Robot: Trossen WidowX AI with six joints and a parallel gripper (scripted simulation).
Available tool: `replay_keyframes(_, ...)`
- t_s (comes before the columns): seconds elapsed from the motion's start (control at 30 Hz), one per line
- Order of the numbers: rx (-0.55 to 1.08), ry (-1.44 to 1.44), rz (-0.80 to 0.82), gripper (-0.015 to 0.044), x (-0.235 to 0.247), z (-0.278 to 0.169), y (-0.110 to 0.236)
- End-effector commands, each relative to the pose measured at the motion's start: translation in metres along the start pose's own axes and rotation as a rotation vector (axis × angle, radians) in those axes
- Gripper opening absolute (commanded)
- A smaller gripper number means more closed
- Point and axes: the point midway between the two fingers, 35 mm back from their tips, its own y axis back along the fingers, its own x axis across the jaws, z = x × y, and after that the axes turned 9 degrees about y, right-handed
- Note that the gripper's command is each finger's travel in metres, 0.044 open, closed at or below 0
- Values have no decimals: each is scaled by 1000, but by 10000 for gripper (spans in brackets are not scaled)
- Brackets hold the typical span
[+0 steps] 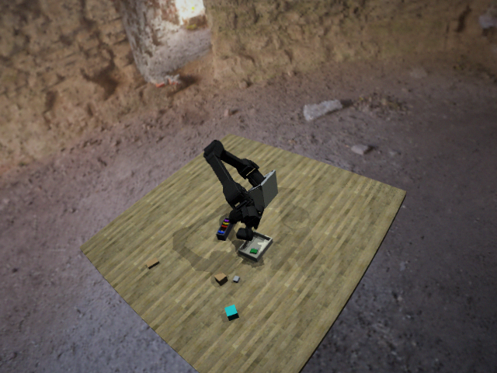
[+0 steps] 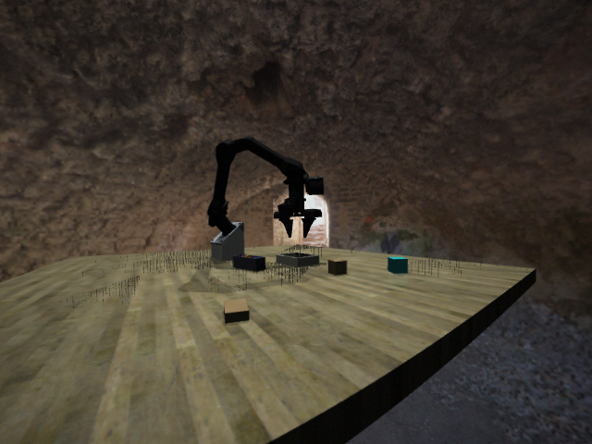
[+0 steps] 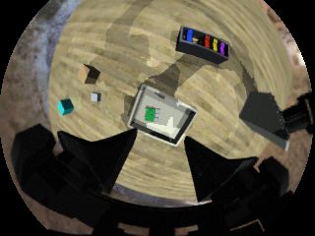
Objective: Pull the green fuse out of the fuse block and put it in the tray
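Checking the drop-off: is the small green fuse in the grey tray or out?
In. The small green fuse lies inside the grey tray, clear of the open fingers.
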Motion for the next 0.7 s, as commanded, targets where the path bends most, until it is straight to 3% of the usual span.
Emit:
replay_keyframes(0.0, 3, -7, -5, 330, 0, 0, 2)
replay_keyframes(0.67, 0, 0, -6, 330, -1, 1, 0)
